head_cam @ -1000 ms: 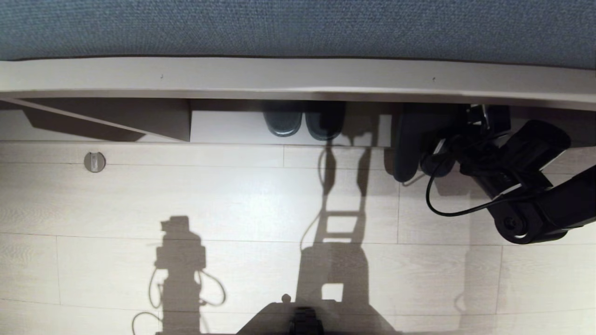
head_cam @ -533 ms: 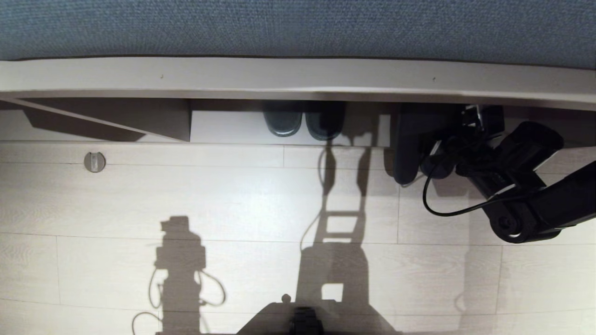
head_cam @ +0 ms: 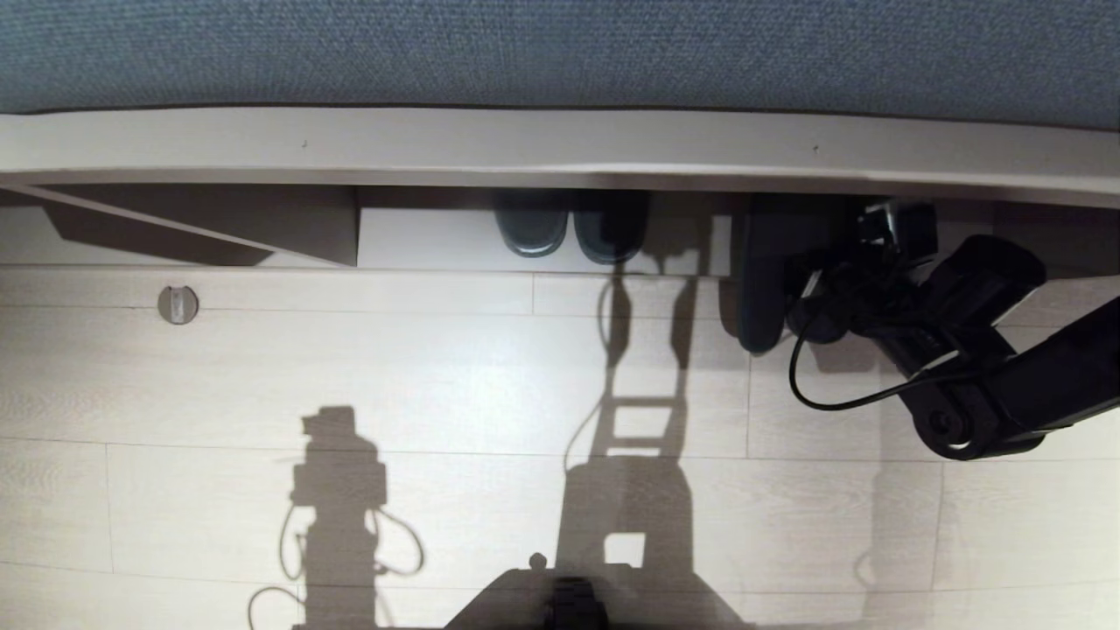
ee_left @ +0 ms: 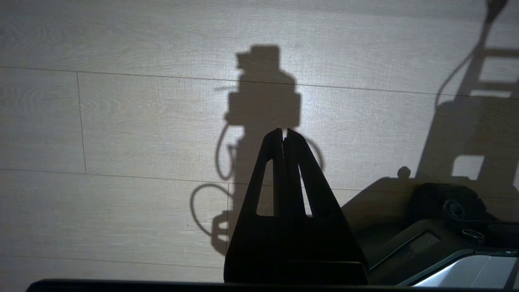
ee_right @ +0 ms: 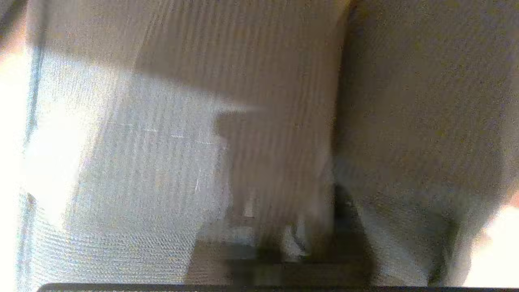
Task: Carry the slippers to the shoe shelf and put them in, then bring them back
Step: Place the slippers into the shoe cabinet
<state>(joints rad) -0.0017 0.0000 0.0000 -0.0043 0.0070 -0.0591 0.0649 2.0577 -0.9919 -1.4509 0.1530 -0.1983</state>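
The black slippers (head_cam: 759,280) sit at the right end of the shoe shelf (head_cam: 437,241), toes under its beige top ledge and heels sticking out over the floor. In the head view my right gripper (head_cam: 809,289) is close against their right side, lost in the dark cluster of wrist and cable. The right wrist view shows only smeared beige and dark shapes. My left gripper (ee_left: 283,136) is parked, shut and empty, over bare floor in the left wrist view, and does not show in the head view.
A glossier dark grey-green pair (head_cam: 569,226) stands in the shelf's middle bay, right of an upright divider (head_cam: 357,226). A round metal disc (head_cam: 178,304) is set in the pale floor. A black cable (head_cam: 831,401) loops under my right arm. My base (head_cam: 573,602) shows at the bottom.
My right arm has shifted slightly left, toward the shelf. The slippers have edged out a little at the shelf's mouth, and nothing else has moved.
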